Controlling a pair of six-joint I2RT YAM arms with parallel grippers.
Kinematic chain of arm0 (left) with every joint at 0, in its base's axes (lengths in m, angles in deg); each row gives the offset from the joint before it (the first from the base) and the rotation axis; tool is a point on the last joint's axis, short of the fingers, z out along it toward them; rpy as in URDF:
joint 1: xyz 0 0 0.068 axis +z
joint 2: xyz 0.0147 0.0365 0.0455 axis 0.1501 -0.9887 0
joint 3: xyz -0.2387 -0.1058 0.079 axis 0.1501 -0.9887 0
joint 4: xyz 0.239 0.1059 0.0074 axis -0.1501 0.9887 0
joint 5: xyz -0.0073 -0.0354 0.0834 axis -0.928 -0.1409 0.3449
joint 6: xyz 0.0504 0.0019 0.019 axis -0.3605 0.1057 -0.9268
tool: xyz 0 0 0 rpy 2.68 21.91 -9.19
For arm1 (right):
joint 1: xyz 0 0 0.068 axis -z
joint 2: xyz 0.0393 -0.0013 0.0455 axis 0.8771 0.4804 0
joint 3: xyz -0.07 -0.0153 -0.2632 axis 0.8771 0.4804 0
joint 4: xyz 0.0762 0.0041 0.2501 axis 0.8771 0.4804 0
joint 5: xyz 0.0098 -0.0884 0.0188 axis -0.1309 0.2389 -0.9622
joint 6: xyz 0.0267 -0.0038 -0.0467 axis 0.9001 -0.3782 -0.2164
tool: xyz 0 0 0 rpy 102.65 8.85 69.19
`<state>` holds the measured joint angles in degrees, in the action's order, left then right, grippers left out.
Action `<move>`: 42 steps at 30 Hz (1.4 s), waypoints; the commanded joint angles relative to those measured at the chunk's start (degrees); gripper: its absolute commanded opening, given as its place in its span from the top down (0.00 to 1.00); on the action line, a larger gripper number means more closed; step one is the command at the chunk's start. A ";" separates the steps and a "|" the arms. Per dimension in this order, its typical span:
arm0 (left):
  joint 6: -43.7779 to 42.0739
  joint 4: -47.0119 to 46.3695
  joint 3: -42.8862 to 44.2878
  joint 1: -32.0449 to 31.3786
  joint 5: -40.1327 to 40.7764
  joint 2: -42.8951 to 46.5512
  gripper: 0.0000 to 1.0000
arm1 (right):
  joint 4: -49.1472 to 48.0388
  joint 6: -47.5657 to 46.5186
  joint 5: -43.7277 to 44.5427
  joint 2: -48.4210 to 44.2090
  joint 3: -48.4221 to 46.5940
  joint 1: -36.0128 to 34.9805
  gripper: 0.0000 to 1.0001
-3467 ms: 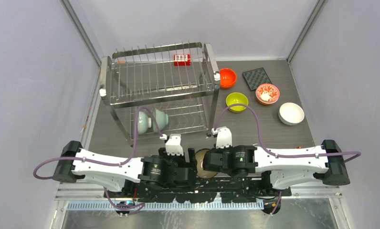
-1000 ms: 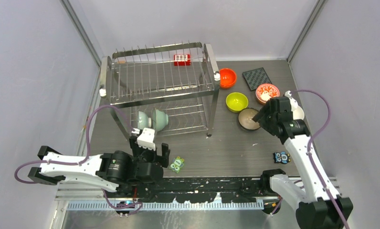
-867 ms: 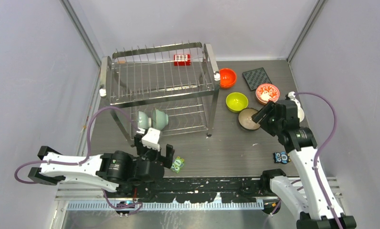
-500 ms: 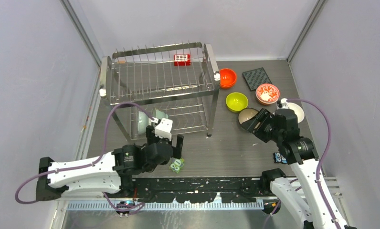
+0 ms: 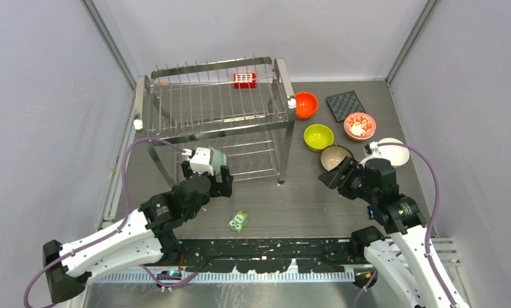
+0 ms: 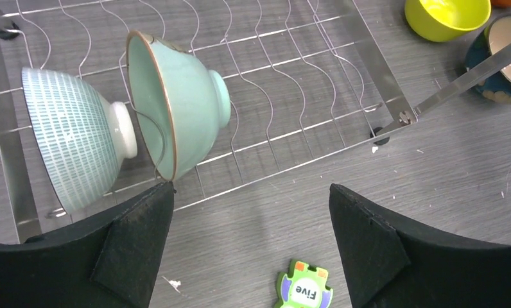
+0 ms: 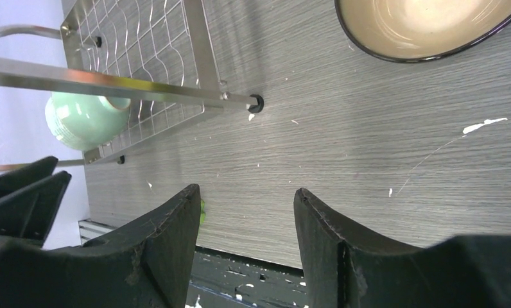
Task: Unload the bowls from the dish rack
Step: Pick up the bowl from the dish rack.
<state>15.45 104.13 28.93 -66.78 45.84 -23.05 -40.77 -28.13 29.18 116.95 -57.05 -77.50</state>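
The steel-wire dish rack (image 5: pixel 214 106) stands at the back left. On its lower tier two bowls rest on edge: a pale green bowl (image 6: pixel 182 102) and a striped pale bowl (image 6: pixel 73 141). My left gripper (image 6: pixel 251 189) hangs open just in front of that tier, its left fingertip close under the green bowl's rim, nothing between the jaws. From above, the left gripper (image 5: pixel 206 168) covers most of both bowls. A dark bowl (image 5: pixel 335 156) with a beige inside sits on the table. My right gripper (image 5: pixel 330 174) is open and empty just on the near side of it.
Orange (image 5: pixel 306 104), yellow-green (image 5: pixel 318 136), red-flowered (image 5: pixel 359 125) and white (image 5: pixel 394 151) bowls stand right of the rack, with a dark square mat (image 5: pixel 345 104) behind them. A green "Five" tile (image 5: pixel 239 220) lies near the front. A red-white block (image 5: pixel 244 79) shows through the rack's upper tier.
My left gripper has travelled forward from the near edge up to the rack's lower tier. The right gripper has left the dark bowl on the table and drawn back toward the near edge.
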 commanded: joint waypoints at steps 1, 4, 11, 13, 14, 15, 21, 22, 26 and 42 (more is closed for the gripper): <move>-6.48 -5.17 1.15 2.70 -2.61 0.14 0.10 | -4.22 0.35 -0.89 -1.97 1.58 -1.54 0.40; -8.08 -5.87 1.26 6.01 -6.70 -1.43 0.15 | -4.81 0.45 -0.93 -2.69 1.91 -2.45 0.41; -11.95 -9.67 0.93 11.33 -13.42 -4.07 0.21 | -5.25 0.30 -0.19 -5.37 1.31 -4.62 0.41; -13.48 -11.31 0.51 12.89 -15.24 -4.09 0.21 | -5.33 -0.14 0.29 -6.83 1.12 -5.19 0.41; -14.10 -11.90 0.45 13.95 -16.45 -4.16 0.21 | -5.24 -0.46 0.71 -7.43 0.97 -5.50 0.41; -14.40 -12.18 0.43 15.04 -17.52 -4.25 0.22 | -5.13 -0.72 1.03 -7.91 0.78 -5.78 0.41; -14.41 -12.38 0.57 18.91 -21.04 -6.54 0.26 | -4.70 -1.30 1.13 -8.74 0.47 -6.53 0.41; -14.28 -12.80 0.29 19.02 -20.86 -6.67 0.27 | -4.80 -1.22 1.08 -8.89 0.65 -6.64 0.41; -13.16 -15.96 -1.95 19.24 -19.08 -6.44 0.27 | -5.29 -0.97 0.89 -9.18 1.58 -6.73 0.41; -15.09 -30.86 -14.87 19.30 -15.07 9.07 0.21 | -8.17 0.00 -0.21 -10.03 5.29 -7.65 0.41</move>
<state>2.25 80.08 15.20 -47.85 29.92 -16.84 -44.86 -28.15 29.59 107.72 -52.11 -84.56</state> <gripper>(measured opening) 0.784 0.593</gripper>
